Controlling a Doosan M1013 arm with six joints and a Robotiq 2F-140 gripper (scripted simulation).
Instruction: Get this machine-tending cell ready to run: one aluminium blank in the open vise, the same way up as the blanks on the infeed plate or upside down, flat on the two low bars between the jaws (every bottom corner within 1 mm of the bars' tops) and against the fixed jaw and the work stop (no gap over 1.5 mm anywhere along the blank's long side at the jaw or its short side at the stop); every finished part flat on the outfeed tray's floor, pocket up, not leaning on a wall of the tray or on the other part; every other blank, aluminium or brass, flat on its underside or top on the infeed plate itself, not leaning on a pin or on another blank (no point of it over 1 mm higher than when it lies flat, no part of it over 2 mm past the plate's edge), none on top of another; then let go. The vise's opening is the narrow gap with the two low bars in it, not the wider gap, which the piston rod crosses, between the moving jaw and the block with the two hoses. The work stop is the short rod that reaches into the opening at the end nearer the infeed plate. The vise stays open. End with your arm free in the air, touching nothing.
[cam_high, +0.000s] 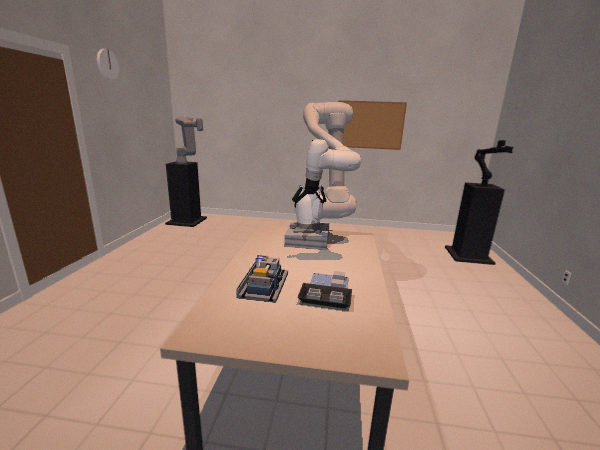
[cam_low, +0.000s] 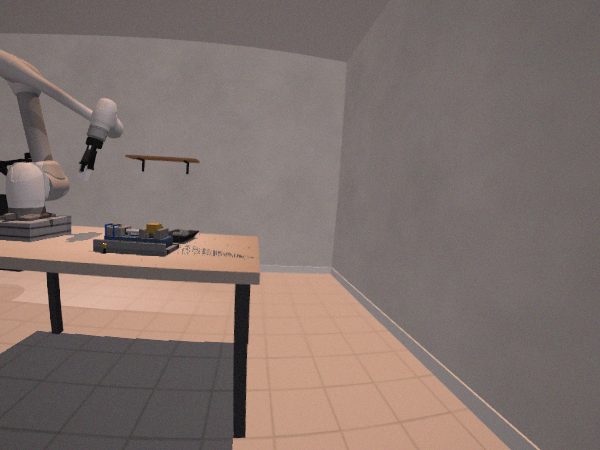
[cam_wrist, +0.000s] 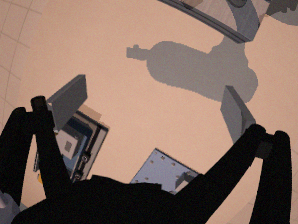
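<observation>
My gripper (cam_high: 310, 196) (cam_low: 86, 171) (cam_wrist: 153, 91) is open wide and empty. It hangs high above the table's far end, close to the arm's base. The vise (cam_high: 260, 287) (cam_low: 135, 240) (cam_wrist: 75, 144) stands on the table's left part. A yellow brass blank (cam_high: 261, 271) (cam_low: 153, 227) sits in or on it; I cannot tell how it rests. To the right lies the pale infeed plate (cam_high: 320, 278) (cam_wrist: 160, 168) with an aluminium blank (cam_high: 340, 279) on it. In front of it is the black outfeed tray (cam_high: 326, 303) (cam_low: 183, 233) with two finished parts (cam_high: 313, 293) (cam_high: 338, 296).
The arm's grey base block (cam_high: 306, 239) (cam_low: 34, 227) stands at the table's far end. The table edge (cam_high: 280, 365) lies well in front of the fixtures. Two other robots on black pedestals stand off by the walls.
</observation>
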